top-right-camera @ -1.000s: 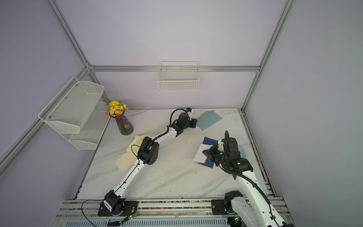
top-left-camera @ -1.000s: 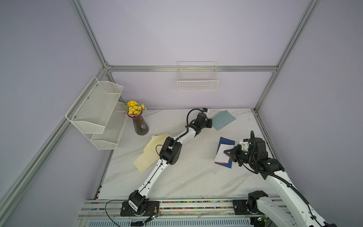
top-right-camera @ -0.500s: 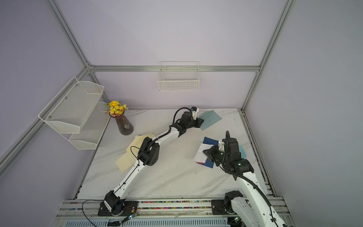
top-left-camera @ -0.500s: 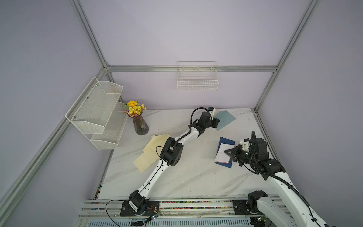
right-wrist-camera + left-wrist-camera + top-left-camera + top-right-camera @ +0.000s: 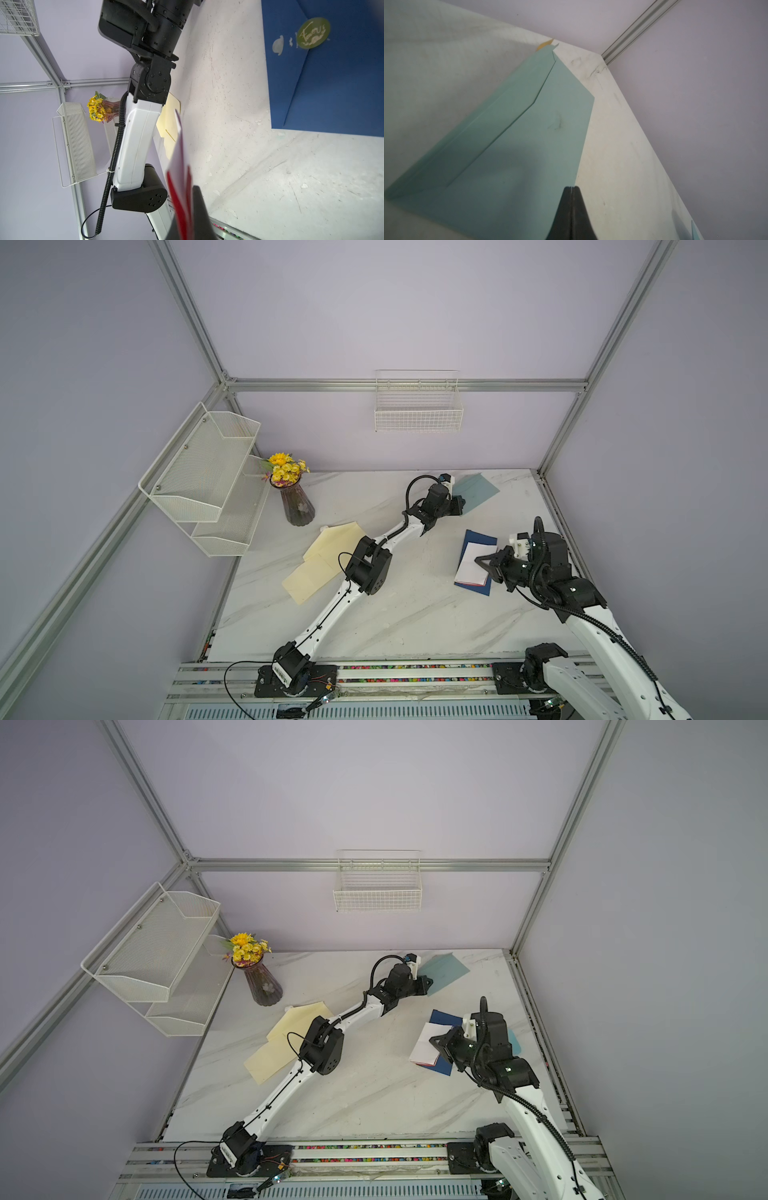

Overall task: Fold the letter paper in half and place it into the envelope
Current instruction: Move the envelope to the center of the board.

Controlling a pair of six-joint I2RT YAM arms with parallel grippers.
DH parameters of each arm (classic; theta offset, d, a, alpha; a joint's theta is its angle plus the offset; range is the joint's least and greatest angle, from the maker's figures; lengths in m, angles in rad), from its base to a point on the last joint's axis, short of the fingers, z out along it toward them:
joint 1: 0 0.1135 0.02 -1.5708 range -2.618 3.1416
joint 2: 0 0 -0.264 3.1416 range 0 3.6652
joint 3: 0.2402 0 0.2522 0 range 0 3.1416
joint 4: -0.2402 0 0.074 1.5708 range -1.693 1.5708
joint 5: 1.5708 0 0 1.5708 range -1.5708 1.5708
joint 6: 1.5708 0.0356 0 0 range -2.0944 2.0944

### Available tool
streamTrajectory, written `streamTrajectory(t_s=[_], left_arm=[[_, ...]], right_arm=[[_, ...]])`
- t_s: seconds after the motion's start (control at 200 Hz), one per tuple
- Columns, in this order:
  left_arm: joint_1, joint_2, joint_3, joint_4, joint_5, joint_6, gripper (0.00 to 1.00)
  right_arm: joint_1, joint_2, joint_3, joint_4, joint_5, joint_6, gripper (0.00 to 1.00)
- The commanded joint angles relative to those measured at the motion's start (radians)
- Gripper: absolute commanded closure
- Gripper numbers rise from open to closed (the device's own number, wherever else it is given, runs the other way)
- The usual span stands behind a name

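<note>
1. Your right gripper (image 5: pixel 482 562) is clamped on the letter paper (image 5: pixel 467 570), a white sheet with a red edge. It is held over the blue envelope (image 5: pixel 482 536) at the right side of the table (image 5: pixel 415 605). The wrist view shows two layers spreading from the pinch, so the sheet looks already folded.
2. Your left gripper (image 5: pixel 572 190) is closed with nothing visibly between its tips. It sits at the edge of a green envelope (image 5: pixel 519 155) lying flat near the far wall, well apart from the letter.
3. Expect the sheet to be light and floppy. It will likely droop away from the pinch and spring apart at its loose edges, so hold it near the crease and lead with the crease.
4. The green envelope looks thin and flat, and it will probably slide on the smooth tabletop. Pin a corner or lift its flap before feeding the letter in. Whether its mouth is open cannot be told.
</note>
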Motion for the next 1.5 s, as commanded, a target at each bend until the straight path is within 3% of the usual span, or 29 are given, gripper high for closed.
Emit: streamTrajectory(t_s=[0.0,0.42,0.73,0.95,1.495], left_arm=[[0.008,-0.018,0.030,-0.031,-0.025,-0.029,1.00],[0.013,-0.046,0.056,-0.320,-0.085,0.011,1.00],[0.013,-0.108,0.037,-0.529,-0.097,0.132,1.00],[0.022,-0.204,-0.066,-0.632,-0.140,0.233,1.00],[0.052,-0.639,-0.726,-0.654,-0.145,0.305,1.00]], right_arm=[[-0.011,-0.016,0.013,-0.020,-0.008,-0.009,1.00],[-0.017,-0.031,0.025,-0.023,-0.003,0.000,1.00],[-0.017,-0.050,0.021,-0.022,0.023,0.011,1.00],[-0.017,0.078,0.089,-0.002,0.041,-0.080,1.00],[-0.026,0.231,0.111,0.143,0.036,-0.145,1.00]])
